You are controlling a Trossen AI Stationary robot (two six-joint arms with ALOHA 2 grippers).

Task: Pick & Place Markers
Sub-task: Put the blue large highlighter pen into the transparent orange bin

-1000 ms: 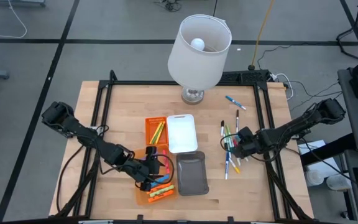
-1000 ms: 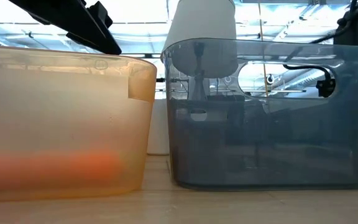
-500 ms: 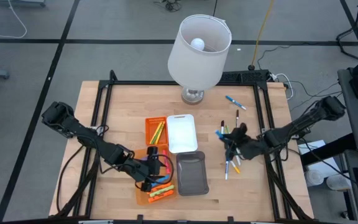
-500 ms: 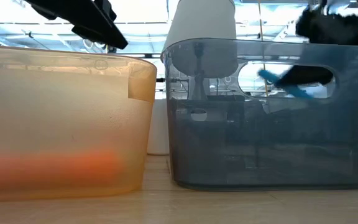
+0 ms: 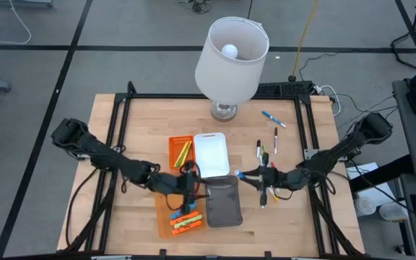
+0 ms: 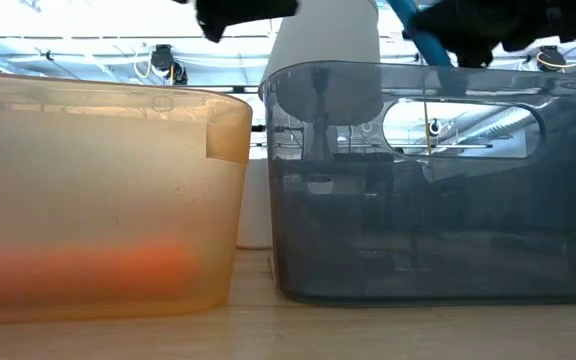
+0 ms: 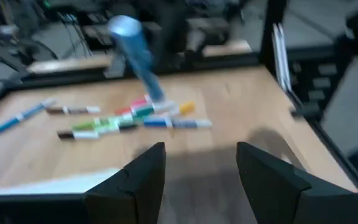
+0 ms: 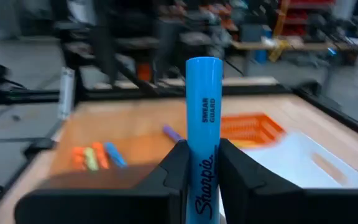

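Markers lie in three places on the wooden table (image 5: 136,130): a loose cluster (image 5: 267,160) at the right-hand side, a few in the orange tray (image 5: 181,152) beside the white tray (image 5: 211,154), and a small bunch (image 5: 186,220) in the nearer orange bin (image 5: 166,224). One more — a light blue Sharpie highlighter (image 8: 202,134) — is in the right gripper (image 5: 260,177), whose fingers are pressed against its barrel on both sides, so that the pen stands up between them in the right wrist view. From above, that gripper sits between the grey bin (image 5: 222,202) and the loose cluster, with the blue marker pointing toward the grey bin's far right corner. In the low view the blue pen shows tilted above the grey bin's rim.

The left gripper (image 5: 188,182) is over the gap between the orange bin and the grey bin, near the orange tray's near end. Its two fingers (image 7: 143,180) stand apart with nothing between them — open and empty. Past them, the left wrist view shows the blue highlighter held upright above the scattered pens.

A white lamp (image 5: 231,61) stands at the table's far edge, and one blue marker (image 5: 273,119) lies apart from the rest, near the lamp's base.
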